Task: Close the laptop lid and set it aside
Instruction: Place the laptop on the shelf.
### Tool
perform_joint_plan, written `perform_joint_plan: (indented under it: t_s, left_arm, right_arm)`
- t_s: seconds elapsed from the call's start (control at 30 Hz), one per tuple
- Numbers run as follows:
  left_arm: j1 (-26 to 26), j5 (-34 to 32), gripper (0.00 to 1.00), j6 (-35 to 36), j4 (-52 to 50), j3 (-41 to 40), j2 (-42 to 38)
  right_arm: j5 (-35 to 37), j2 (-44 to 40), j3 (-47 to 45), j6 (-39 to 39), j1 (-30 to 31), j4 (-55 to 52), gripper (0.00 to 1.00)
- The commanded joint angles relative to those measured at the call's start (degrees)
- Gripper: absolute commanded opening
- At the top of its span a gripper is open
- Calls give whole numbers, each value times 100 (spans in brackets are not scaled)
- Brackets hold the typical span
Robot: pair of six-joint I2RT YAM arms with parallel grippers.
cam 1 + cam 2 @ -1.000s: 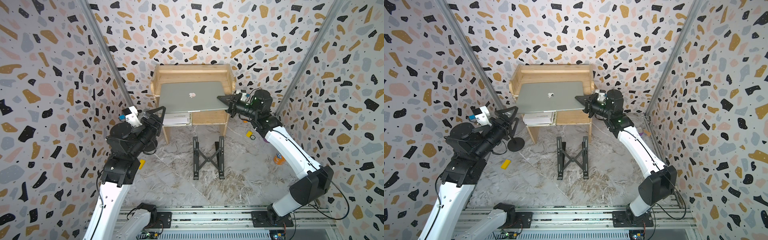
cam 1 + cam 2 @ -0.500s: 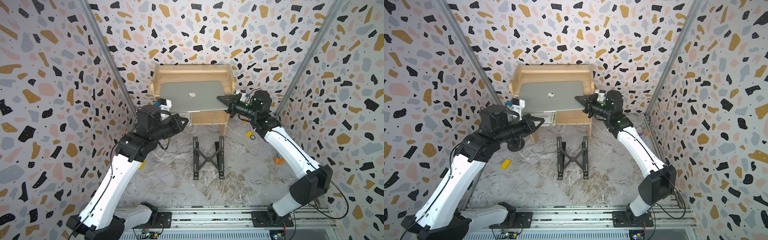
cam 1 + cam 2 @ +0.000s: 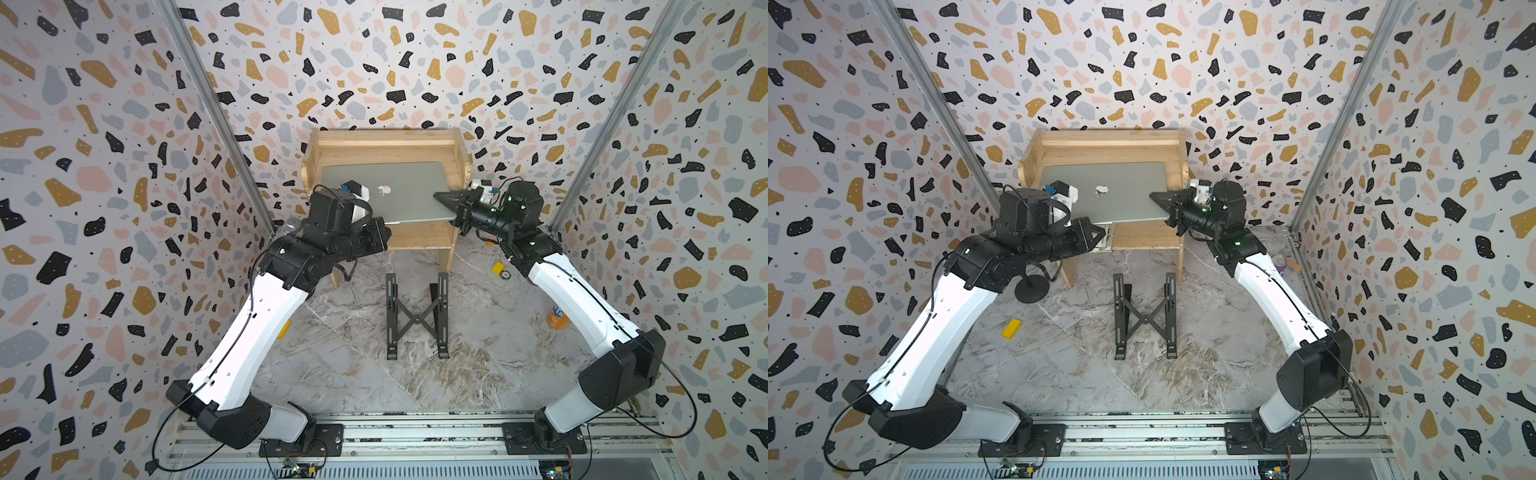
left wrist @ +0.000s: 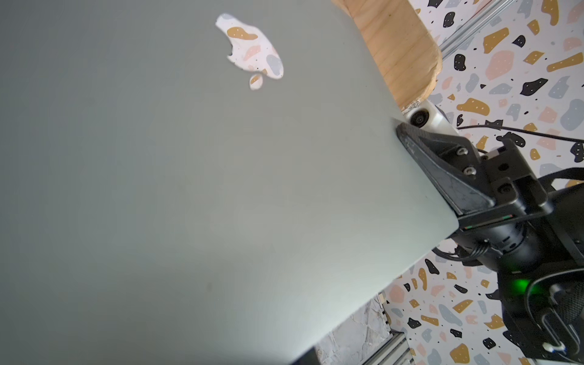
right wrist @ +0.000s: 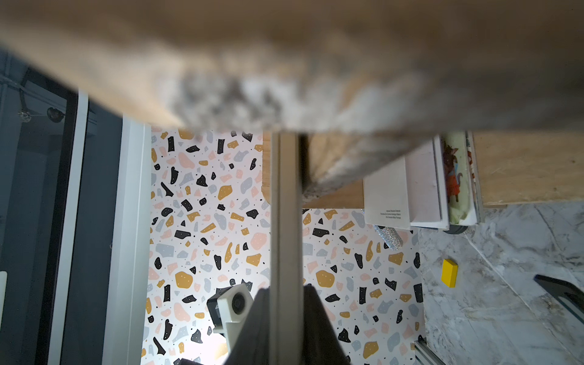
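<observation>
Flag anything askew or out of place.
The laptop, shut, juts past the front edge of the shelf, its right side clamped in the right pincer. A yellow block and an orange can sit loose on the floor.

A laptop (image 3: pixel 399 195) lies flat on top of a shelf unit (image 3: pixel 382 145) against the back wall, with books (image 5: pixel 423 189) on the shelf beneath. The right gripper (image 3: pixel 444 200) sits at the laptop's right edge. The left gripper (image 3: pixel 1100 237) sits just below its front edge, towards the left. On the floor, a stand (image 3: pixel 415 320) lies before the unit, a block (image 3: pixel 1011 328) to its left and a can (image 3: pixel 557 318) to its right.
</observation>
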Motion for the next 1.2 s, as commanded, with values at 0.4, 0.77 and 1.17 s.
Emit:
perform_joint_plan:
  t_s: [0.4,0.77,1.17]
  left_arm:
    - [-26,-210,5,159,130,688,528]
    - [-27,-209,5,182,150,858,707]
    - [-17,-279,5,243,90,1244,1048]
  right_arm:
    - [210,14,119,52,-70,391,35]
    - [187,-53,52,27,-71,408,65]
    - [152,-825,-696,-287,-78,320,80]
